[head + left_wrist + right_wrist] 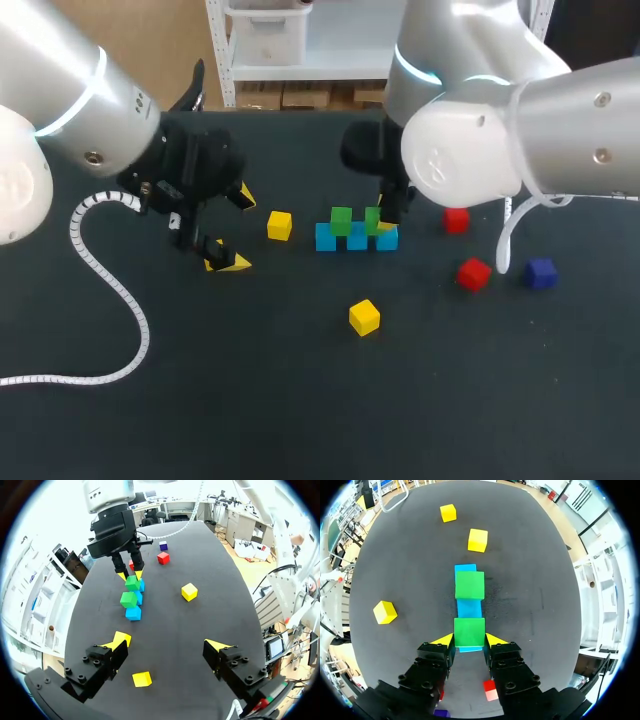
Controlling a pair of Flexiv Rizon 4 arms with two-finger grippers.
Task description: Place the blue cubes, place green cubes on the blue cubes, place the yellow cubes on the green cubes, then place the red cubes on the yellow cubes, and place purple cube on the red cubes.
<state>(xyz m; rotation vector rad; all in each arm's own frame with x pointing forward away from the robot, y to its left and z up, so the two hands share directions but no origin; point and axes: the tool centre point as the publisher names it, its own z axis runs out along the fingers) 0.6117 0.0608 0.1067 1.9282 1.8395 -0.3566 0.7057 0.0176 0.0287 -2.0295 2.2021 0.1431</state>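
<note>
Three blue cubes [357, 241] stand in a row at mid-table. One green cube [341, 220] rests on top of them. A second green cube [469, 632] sits on the row's right end, and my right gripper [469, 640] is shut on it from above. My left gripper [232, 230] hangs open left of the row, over a yellow cube [142, 679] with nothing held. Another yellow cube [279, 225] lies between it and the row, and a third [364, 316] lies nearer the front. Two red cubes [456, 220] [474, 273] and the purple cube [540, 272] lie to the right.
A white coiled cable [110, 290] trails from my left arm across the table's left side. The dark tabletop [300, 400] is bare toward the front.
</note>
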